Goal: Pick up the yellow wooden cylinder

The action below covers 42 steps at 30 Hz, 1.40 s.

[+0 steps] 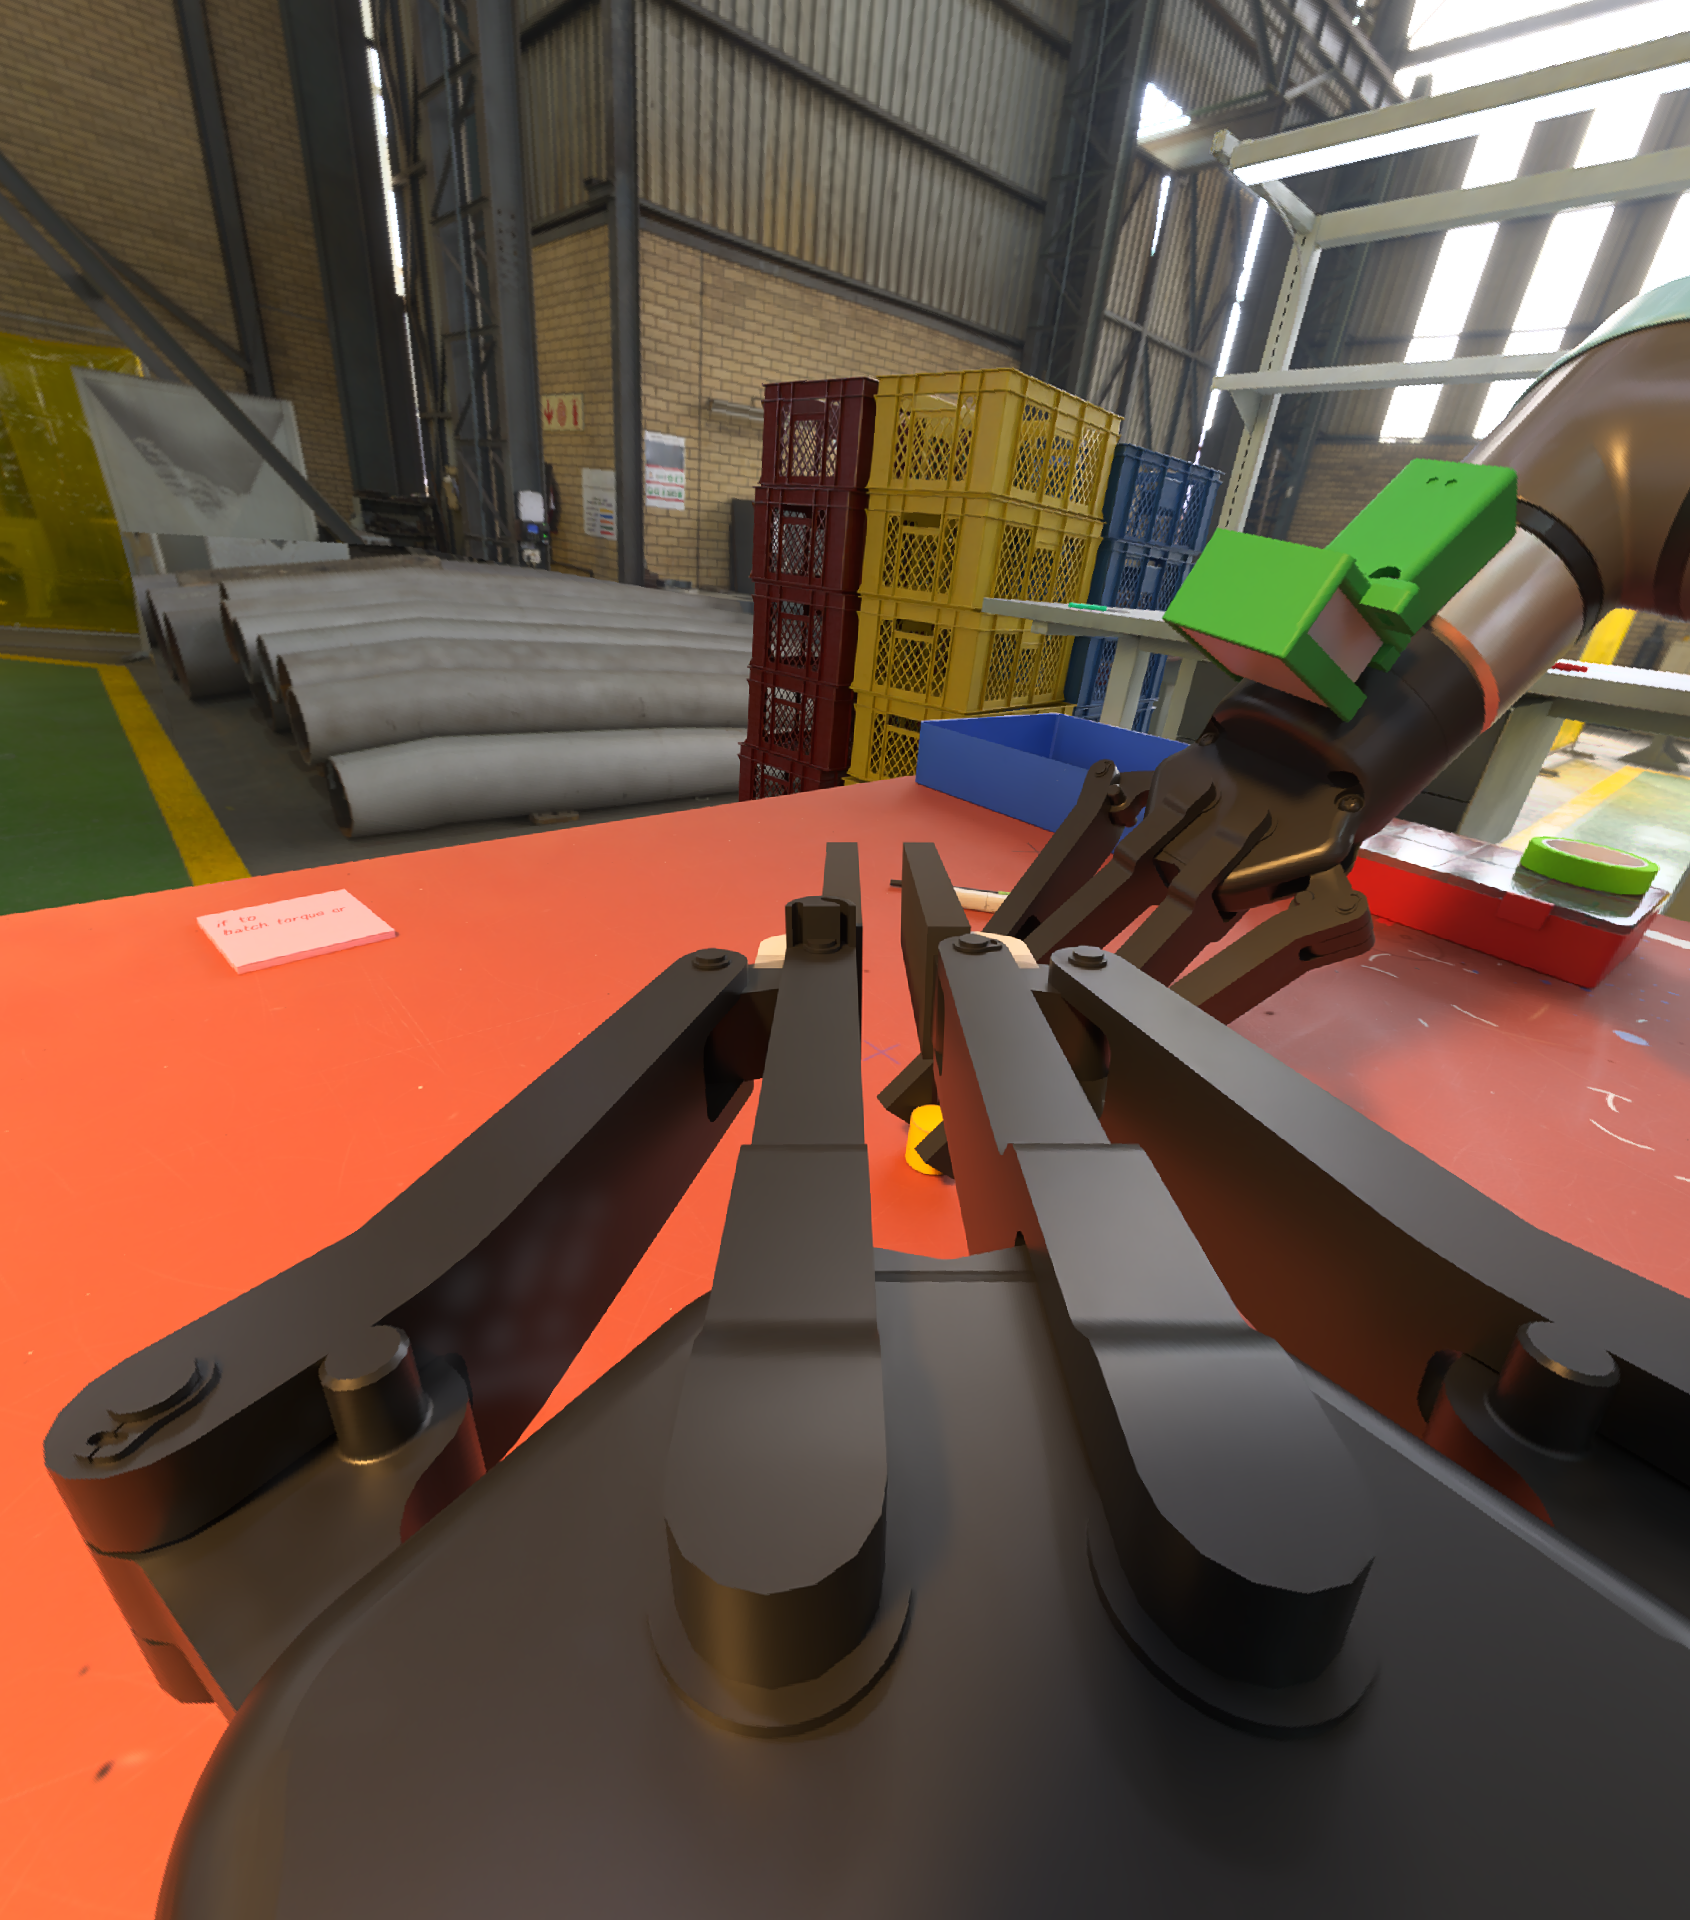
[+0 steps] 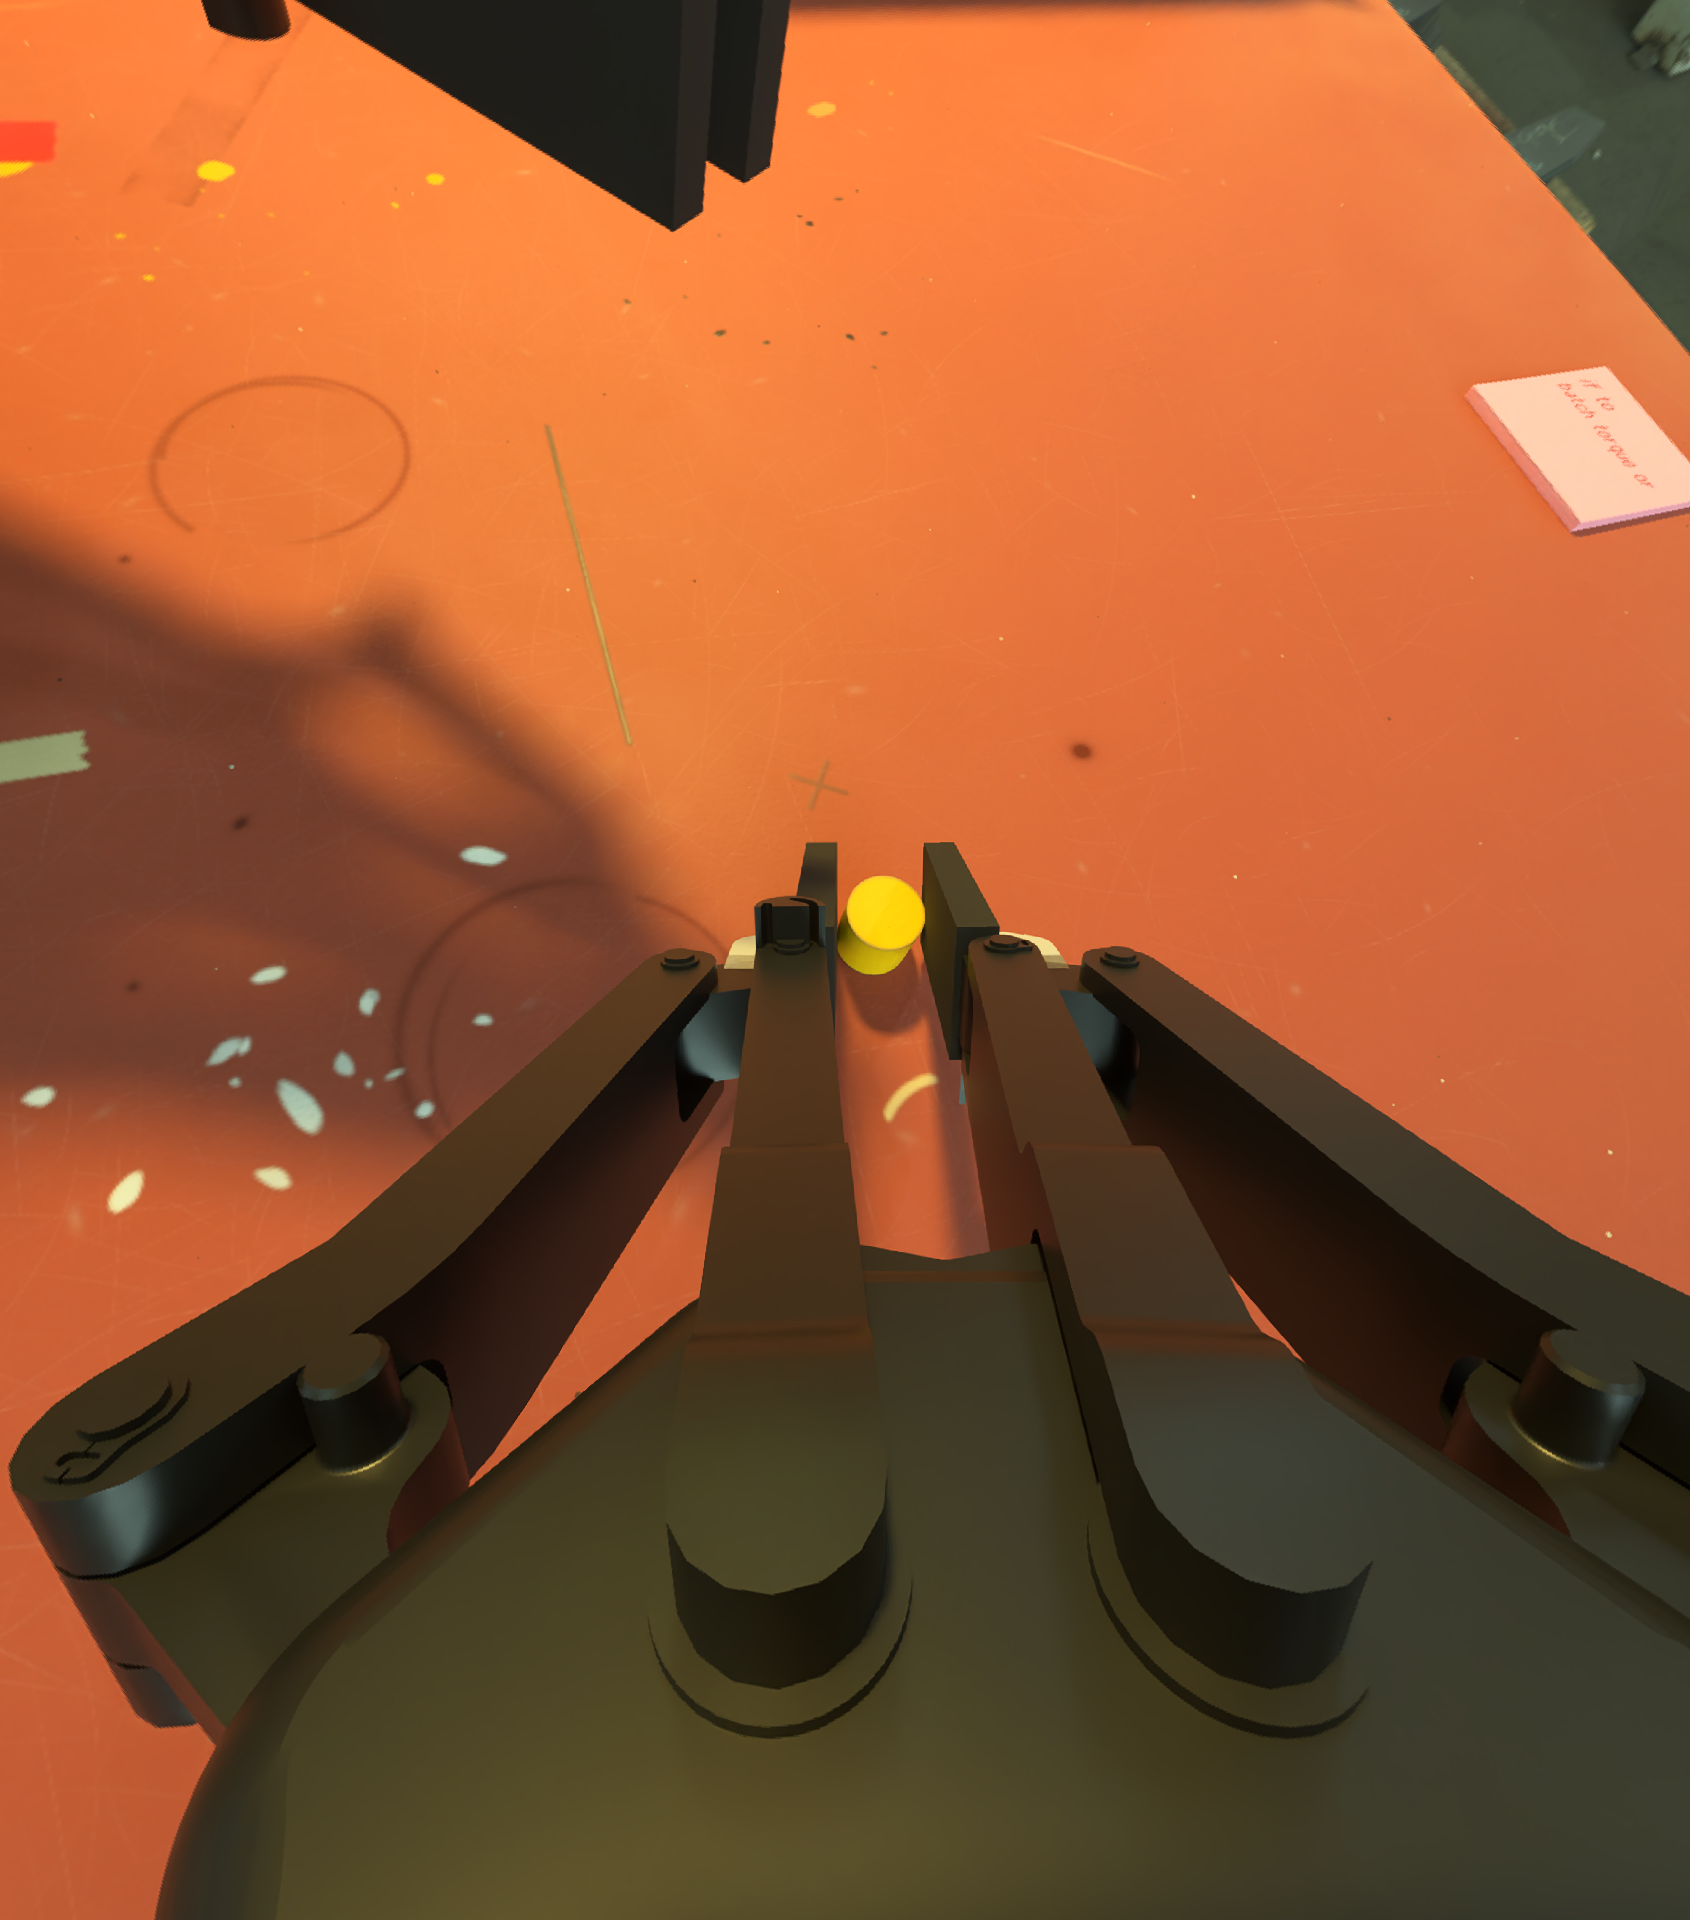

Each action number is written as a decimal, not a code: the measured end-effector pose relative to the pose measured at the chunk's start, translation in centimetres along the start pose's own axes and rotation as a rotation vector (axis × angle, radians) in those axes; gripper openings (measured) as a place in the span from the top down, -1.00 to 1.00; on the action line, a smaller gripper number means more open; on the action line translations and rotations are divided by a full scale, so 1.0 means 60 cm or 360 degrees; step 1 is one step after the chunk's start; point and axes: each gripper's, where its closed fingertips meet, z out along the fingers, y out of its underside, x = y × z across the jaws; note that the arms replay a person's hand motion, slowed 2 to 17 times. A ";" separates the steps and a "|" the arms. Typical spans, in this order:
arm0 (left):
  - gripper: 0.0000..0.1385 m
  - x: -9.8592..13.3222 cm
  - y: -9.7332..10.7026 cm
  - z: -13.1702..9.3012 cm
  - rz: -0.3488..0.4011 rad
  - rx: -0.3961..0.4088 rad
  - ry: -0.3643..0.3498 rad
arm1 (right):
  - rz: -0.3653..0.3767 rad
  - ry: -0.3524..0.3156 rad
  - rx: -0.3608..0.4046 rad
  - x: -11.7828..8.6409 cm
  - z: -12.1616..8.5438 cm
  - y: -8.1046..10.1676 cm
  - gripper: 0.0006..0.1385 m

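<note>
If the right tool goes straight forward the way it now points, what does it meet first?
Probably the yellow wooden cylinder: it stands upright on the orange table, right between the right tool's open fingers. The fingertips would likely reach the table itself about then; depth is unclear.

cylinder (image 2: pixel 880 920): yellow
table (image 2: pixel 1184 644): orange, paint-flecked
note (image 2: pixel 1594 447): pink
bin (image 1: pixel 1017 750): blue
toolbox (image 1: pixel 1506 914): red
tape (image 1: pixel 1589 862): green
crates (image 1: pixel 976 540): maroon, yellow, blue lattice

The left claw (image 1: pixel 880 883) hides most of the yellow cylinder (image 1: pixel 922 1141).
</note>
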 end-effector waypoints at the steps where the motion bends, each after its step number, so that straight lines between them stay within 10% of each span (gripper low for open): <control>1: 0.83 -0.001 0.000 0.000 -0.0002 0.0001 -0.0002 | 0.0008 -0.0007 0.0007 0.001 0.000 0.000 0.69; 25: 0.83 -0.018 0.021 0.003 0.0021 -0.0035 -0.0082 | 0.0418 -0.0187 0.0288 0.034 -0.039 -0.016 0.69; 42: 0.83 -0.015 0.044 0.017 0.0080 -0.0106 -0.0120 | 0.0503 -0.0207 0.0385 0.051 -0.064 -0.032 0.69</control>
